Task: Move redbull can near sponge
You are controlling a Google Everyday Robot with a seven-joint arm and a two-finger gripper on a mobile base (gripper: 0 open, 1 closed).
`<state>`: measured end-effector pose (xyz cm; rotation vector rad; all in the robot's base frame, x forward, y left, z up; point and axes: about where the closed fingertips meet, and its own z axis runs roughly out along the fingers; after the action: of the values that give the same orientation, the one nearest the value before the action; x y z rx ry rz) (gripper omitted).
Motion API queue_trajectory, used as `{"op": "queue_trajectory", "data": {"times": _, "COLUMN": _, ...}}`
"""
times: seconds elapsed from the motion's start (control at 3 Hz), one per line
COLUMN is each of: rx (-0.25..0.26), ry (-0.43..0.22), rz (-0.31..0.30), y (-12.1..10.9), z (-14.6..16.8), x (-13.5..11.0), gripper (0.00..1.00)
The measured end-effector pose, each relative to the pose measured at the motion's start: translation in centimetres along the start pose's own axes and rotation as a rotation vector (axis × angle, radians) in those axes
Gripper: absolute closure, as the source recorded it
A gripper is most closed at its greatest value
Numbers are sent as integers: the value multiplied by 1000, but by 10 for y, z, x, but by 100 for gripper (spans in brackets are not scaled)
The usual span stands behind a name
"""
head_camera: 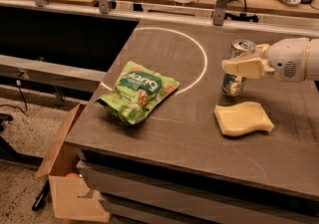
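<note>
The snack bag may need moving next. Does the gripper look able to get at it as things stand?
Probably not yet: the gripper is still letting go of the redbull can, right by the sponge. The snack bag itself lies uncovered on the table, nothing between.

claw point(238, 67): over the right side of the bench point(164, 138), reaching in from the right, opening to let go of the redbull can point(233, 84)
redbull can: upright, just behind the sponge point(243, 118)
sponge: flat on bench, front right
snack bag point(137, 91): on bench, well left of sponge
cardboard box point(65, 188): on floor, below bench's front-left corner
</note>
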<state>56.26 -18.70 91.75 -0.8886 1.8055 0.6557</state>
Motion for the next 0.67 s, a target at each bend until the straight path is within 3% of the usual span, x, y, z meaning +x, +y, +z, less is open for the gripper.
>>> {"op": "queue_trajectory", "data": {"times": 0.67, "rx": -24, "ry": 11, "rz": -79, "y": 25, "z": 5, "x": 11, "gripper": 20}}
